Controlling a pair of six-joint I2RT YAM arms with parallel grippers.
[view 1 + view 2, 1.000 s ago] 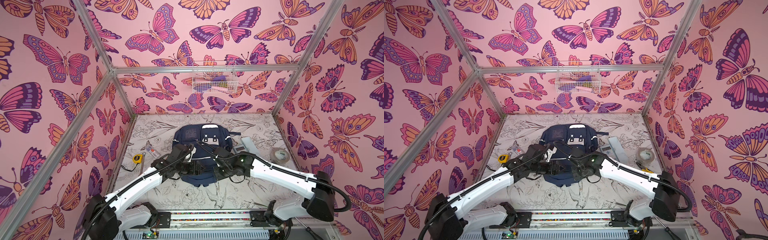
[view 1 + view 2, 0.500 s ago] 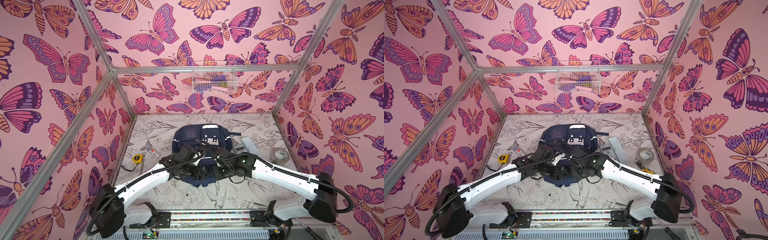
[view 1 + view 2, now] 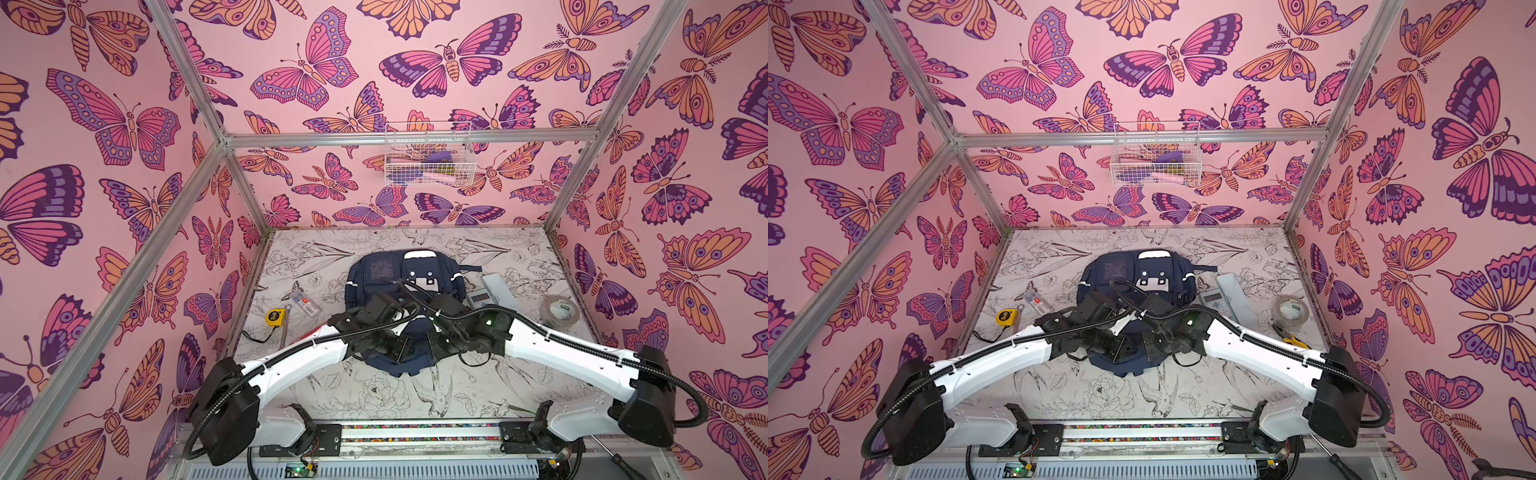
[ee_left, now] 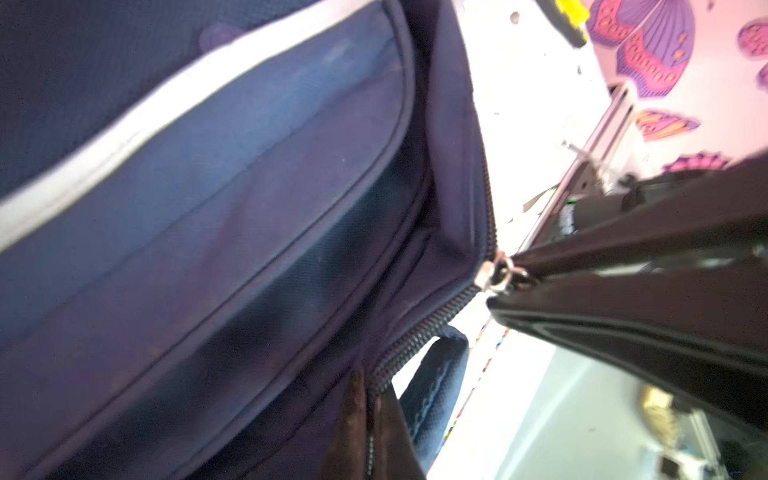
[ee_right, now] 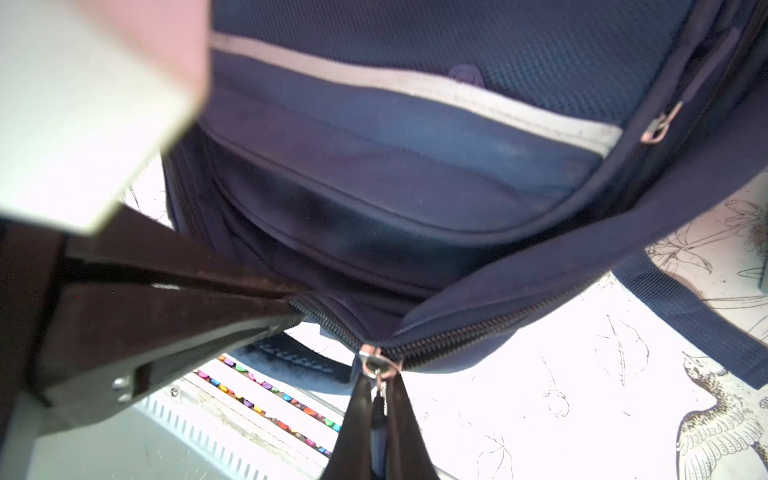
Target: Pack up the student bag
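The navy student bag (image 3: 386, 274) (image 3: 1113, 270) lies flat mid-table, its zipped top end towards the arms. In the right wrist view my right gripper (image 5: 380, 386) is shut on the metal zipper pull (image 5: 376, 368) of the bag (image 5: 415, 166). In the left wrist view my left gripper (image 4: 371, 399) is shut on the bag's zipper edge (image 4: 415, 336), a short way along from the pull (image 4: 498, 272). The right gripper (image 4: 511, 278) shows there too, and the left gripper (image 5: 291, 299) shows in the right wrist view. In both top views the wrists hide the fingertips.
A yellow tape measure (image 3: 274, 316) and a clear packet (image 3: 305, 302) lie left of the bag. A calculator (image 3: 478, 297), a grey case (image 3: 496, 286) and a tape roll (image 3: 559, 311) lie to its right. A wire basket (image 3: 428, 160) hangs on the back wall.
My left arm has swung right to the bag's near end, and its jaws have closed on the zipper edge. The right gripper has kept its hold on the pull.
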